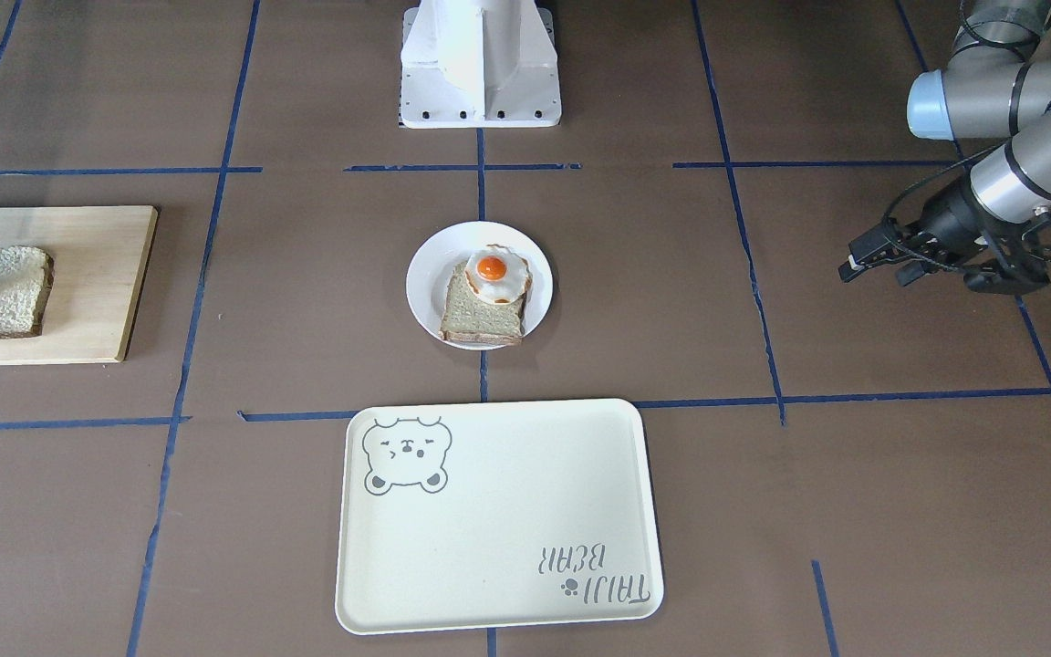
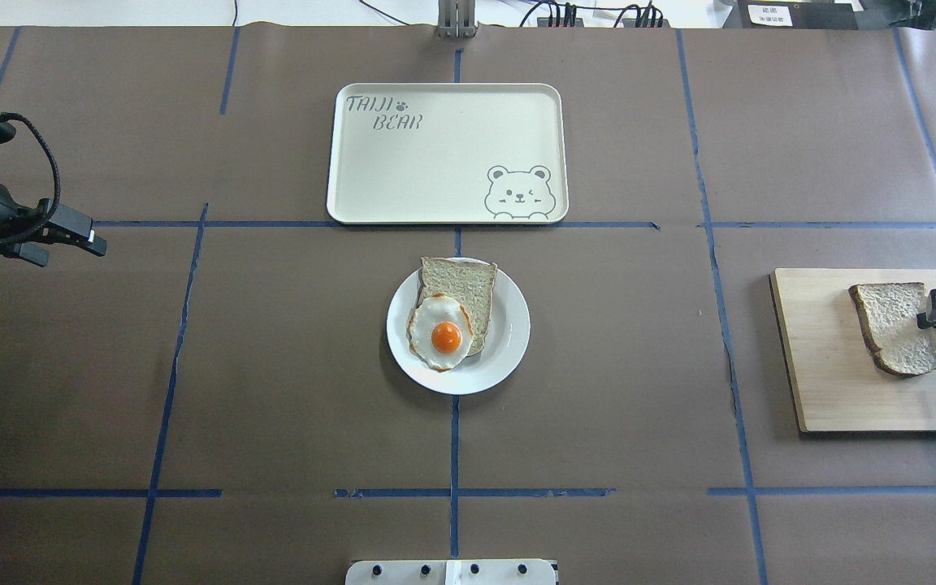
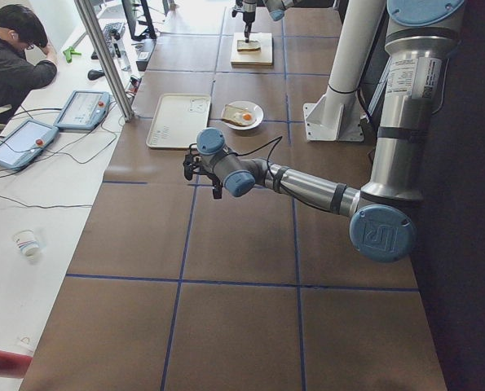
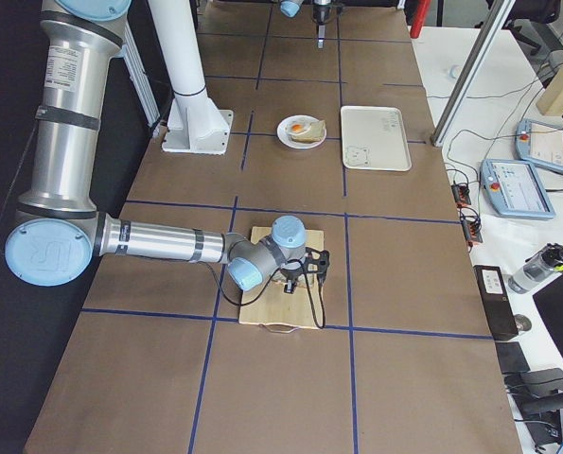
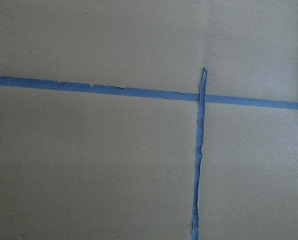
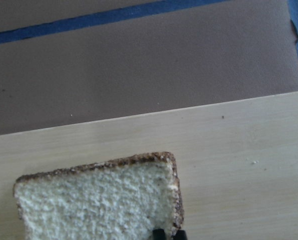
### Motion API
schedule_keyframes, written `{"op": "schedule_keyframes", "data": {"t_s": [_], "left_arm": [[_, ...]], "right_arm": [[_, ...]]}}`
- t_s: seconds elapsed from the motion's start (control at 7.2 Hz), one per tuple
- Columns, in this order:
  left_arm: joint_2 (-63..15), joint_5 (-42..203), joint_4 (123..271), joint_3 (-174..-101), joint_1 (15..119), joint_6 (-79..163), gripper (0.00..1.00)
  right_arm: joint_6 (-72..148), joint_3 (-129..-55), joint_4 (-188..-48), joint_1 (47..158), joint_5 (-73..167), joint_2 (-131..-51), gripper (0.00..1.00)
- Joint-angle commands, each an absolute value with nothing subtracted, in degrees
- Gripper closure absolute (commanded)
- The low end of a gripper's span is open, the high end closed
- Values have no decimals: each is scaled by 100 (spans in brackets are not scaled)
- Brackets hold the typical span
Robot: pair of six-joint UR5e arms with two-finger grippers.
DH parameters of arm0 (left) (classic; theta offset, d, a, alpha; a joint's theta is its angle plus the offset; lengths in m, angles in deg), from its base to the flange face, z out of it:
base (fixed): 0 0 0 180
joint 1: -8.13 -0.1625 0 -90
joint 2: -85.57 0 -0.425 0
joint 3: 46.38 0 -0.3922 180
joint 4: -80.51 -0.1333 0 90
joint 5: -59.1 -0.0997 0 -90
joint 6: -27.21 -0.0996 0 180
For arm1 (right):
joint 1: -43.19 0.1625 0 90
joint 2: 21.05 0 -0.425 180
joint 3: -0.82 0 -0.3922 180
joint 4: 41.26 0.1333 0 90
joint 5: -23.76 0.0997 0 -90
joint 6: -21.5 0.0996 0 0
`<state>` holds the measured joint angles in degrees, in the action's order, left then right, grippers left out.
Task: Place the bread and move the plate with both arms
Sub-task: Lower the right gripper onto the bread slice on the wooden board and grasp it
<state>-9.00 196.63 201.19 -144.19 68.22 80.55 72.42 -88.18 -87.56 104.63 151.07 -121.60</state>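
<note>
the near left arm [image 3: 307, 183] reaches from the right across the brown table [image 3: 226, 326]. its left gripper [image 3: 195, 169] hangs over a blue tape line [image 3: 144, 182], just short of the cream tray [image 3: 173, 122]. right of the tray sits the plate [image 3: 258, 114], holding a second slice [image 3: 234, 116] and a fried egg [image 3: 247, 117]. far off, the right gripper [image 3: 247, 32] points down at the bread [image 3: 248, 46] on the wooden board [image 3: 262, 57]. a person [image 3: 14, 57] sits far left.

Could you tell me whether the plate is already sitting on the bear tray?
No, the plate sits on the brown table, clearly apart from the tray.
</note>
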Motion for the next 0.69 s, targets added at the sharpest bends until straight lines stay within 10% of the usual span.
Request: {"op": "schedule_keyframes", "data": {"t_s": [0.0, 0.56], "left_arm": [[-926, 19647, 20119, -14394, 6737, 8056, 0], [-926, 19656, 20119, -14412, 6736, 8065, 0]], "right_arm": [[7248, -8838, -8749, 10463, 15103, -12159, 100], [7370, -9565, -8635, 10690, 15217, -12177, 100]]}}
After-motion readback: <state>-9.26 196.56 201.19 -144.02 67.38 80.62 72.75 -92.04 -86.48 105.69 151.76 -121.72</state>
